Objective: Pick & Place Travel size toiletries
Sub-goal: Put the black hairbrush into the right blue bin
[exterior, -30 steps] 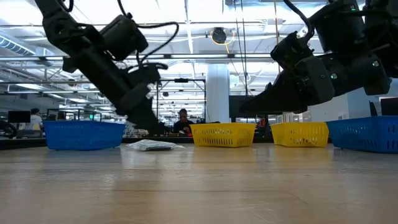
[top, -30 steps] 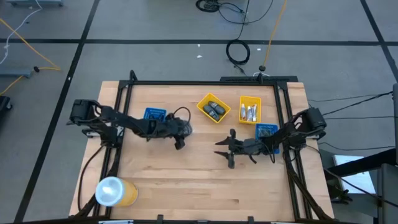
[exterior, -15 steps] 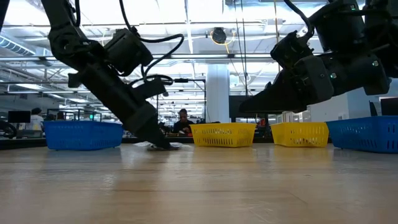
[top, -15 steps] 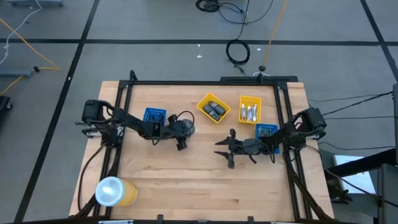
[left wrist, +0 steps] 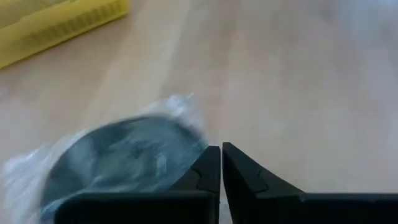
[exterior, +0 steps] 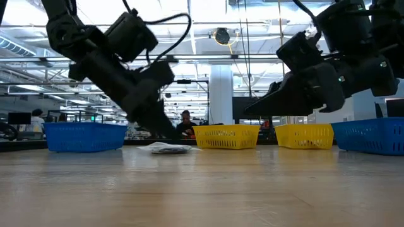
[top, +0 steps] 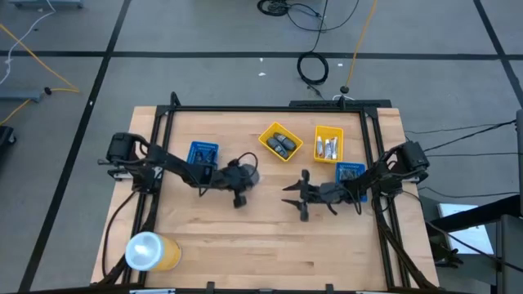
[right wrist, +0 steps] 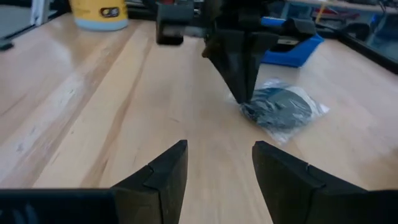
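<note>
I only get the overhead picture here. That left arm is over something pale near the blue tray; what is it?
Observer: A flat grey disc in a clear wrapper, lying on the table.
Operator: Has the arm got hold of it?
Observer: The left wrist view shows the left gripper with its fingers shut at the wrapper's edge; whether they pinch it, I cannot tell.
Operator: And the other arm?
Observer: The right gripper has its fingers open, facing the disc from a distance.

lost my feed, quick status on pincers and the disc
Left pincer shut, tips at the edge of the wrapped grey disc, not gripping it. Right pincer open, waiting mid-table. Disc flat on the table, nothing blocking.
</note>
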`<state>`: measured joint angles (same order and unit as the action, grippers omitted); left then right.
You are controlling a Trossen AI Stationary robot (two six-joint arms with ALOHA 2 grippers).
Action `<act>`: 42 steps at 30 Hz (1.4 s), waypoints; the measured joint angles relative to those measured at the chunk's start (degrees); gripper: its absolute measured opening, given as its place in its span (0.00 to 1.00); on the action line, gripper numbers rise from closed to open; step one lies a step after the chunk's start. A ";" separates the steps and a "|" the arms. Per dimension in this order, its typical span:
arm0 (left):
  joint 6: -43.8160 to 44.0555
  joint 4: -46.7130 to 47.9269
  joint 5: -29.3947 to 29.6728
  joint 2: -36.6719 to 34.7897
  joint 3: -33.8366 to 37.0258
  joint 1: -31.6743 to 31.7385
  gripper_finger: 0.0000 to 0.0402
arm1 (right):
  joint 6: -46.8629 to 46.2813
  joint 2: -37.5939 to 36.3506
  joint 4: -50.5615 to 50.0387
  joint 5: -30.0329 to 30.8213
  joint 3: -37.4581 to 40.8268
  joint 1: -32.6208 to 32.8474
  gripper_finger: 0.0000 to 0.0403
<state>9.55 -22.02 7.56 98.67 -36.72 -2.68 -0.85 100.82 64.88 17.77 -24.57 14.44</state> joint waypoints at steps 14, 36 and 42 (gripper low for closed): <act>-0.78 11.88 3.91 -0.06 -8.69 -4.47 0.03 | 9.52 0.00 -0.51 0.03 -1.56 4.04 0.42; 19.64 27.27 1.94 -0.25 -9.56 11.33 0.54 | 5.89 0.00 -2.61 0.14 -1.56 2.77 0.42; 16.48 24.07 -2.21 -0.14 -9.44 9.99 0.21 | 5.93 0.00 -2.60 0.14 -1.56 2.75 0.42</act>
<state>26.03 2.05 5.35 98.53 -46.16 7.31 5.08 100.82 62.28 17.91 -26.13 17.19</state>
